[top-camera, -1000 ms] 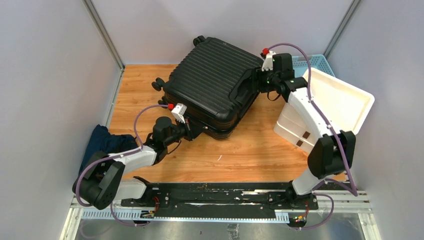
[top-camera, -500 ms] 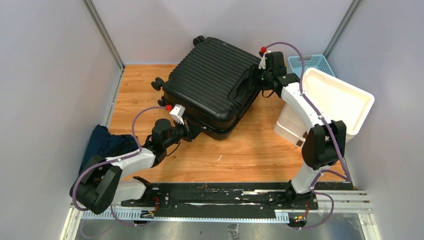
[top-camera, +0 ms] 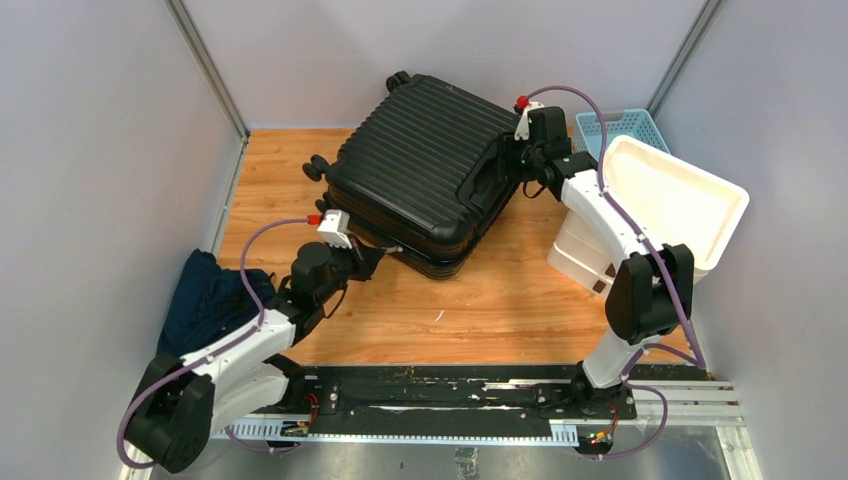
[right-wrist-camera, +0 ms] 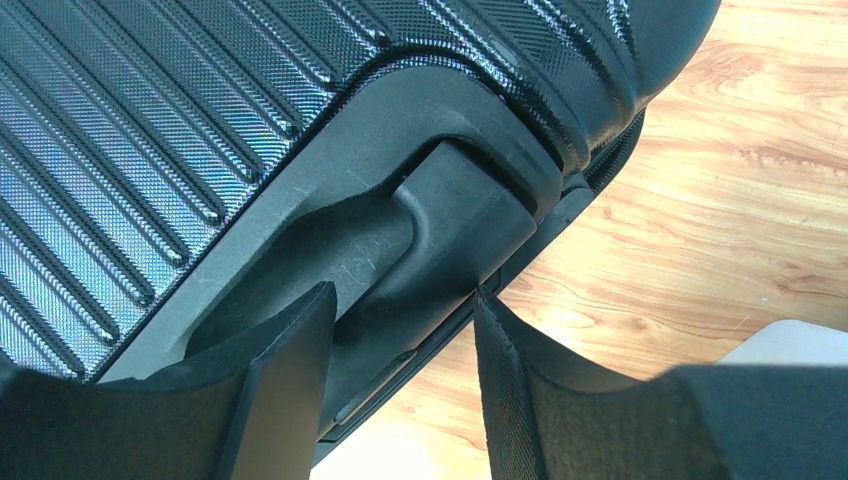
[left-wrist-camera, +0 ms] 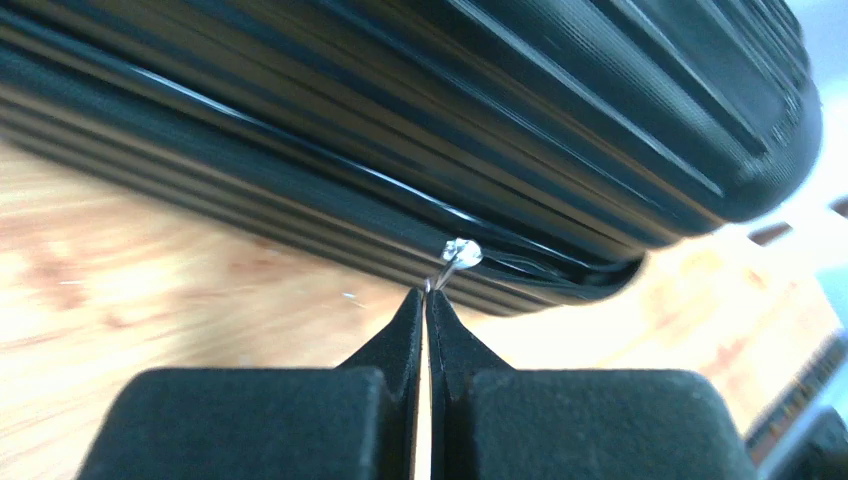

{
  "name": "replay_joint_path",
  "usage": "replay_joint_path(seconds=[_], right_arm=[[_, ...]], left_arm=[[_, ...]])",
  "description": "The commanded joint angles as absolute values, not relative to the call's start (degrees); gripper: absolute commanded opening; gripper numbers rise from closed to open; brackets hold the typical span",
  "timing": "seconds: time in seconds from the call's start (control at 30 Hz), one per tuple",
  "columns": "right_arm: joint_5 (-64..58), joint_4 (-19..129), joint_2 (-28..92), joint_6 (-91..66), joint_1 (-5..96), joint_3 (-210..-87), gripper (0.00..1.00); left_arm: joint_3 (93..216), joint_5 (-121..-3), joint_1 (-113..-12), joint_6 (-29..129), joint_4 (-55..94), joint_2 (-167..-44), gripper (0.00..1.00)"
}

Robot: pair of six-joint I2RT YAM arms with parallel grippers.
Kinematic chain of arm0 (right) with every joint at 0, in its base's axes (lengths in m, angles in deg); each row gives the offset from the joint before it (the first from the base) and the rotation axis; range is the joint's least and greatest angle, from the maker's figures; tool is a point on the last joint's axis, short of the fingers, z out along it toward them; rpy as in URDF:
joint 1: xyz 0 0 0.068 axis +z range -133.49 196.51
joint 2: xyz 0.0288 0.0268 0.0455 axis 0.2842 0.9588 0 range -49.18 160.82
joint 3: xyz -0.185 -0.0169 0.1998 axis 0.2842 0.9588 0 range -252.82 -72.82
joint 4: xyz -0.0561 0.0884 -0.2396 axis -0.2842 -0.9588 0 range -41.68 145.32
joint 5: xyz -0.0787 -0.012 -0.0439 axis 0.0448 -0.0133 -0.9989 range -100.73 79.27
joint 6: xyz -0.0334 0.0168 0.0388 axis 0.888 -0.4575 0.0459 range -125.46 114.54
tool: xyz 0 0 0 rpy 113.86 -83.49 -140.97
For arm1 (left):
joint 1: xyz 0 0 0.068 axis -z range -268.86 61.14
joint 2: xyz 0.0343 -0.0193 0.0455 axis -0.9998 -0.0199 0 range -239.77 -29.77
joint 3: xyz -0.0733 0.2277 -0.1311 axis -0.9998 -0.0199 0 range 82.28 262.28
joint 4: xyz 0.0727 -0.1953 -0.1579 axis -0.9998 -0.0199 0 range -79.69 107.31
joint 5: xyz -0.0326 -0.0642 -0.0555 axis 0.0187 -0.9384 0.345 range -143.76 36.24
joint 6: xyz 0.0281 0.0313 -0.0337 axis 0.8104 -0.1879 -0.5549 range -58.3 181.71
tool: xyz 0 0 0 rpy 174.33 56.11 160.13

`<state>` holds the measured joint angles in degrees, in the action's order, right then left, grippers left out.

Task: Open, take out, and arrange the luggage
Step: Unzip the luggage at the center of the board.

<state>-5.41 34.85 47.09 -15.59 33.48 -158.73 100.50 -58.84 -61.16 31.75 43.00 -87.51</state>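
Note:
The black ribbed luggage (top-camera: pixel 425 165) lies flat on the wooden table, wheels to the back left. My left gripper (top-camera: pixel 378 252) is at its near corner. In the left wrist view the gripper (left-wrist-camera: pixel 427 293) is shut on the thin tab of the silver zipper pull (left-wrist-camera: pixel 462 253), on the seam of the luggage (left-wrist-camera: pixel 500 100). My right gripper (top-camera: pixel 512 165) is at the luggage's right side. In the right wrist view it (right-wrist-camera: pixel 402 290) is closed on the black handle, with a finger on each side.
A white drawer unit (top-camera: pixel 680 200) stands tilted at the right, with a light-blue mesh basket (top-camera: pixel 625 125) behind it. A dark blue cloth (top-camera: pixel 205 295) lies at the table's left edge. Grey walls close in the table on three sides.
My left arm has drawn back toward the near left, gripper still at the luggage's zipper seam. My right gripper has moved in a little closer around the handle.

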Motion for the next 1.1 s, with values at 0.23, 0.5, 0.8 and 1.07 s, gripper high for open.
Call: replay_joint_path(seconds=[0.23, 0.5, 0.8, 1.07], right_arm=[[-9.3, 28.5, 51.5, -8.6, 32.1, -154.1, 0.38], [-4.7, 28.5, 50.0, -7.5, 32.1, -154.3, 0.41], [-2.8, 28.6, 49.4, -7.8, 32.1, -154.3, 0.42], [-2.1, 28.6, 49.8, -8.0, 32.1, -154.3, 0.43]], left_arm=[[105.4, -52.8, -79.0, 33.7, 38.9, -88.1, 0.00], [107.3, -78.6, -81.1, 35.7, 40.1, -88.0, 0.33], [103.4, -76.2, -67.5, 54.4, 40.1, -81.4, 0.90], [105.9, -76.1, -64.3, 63.5, 40.0, -91.0, 1.00]])
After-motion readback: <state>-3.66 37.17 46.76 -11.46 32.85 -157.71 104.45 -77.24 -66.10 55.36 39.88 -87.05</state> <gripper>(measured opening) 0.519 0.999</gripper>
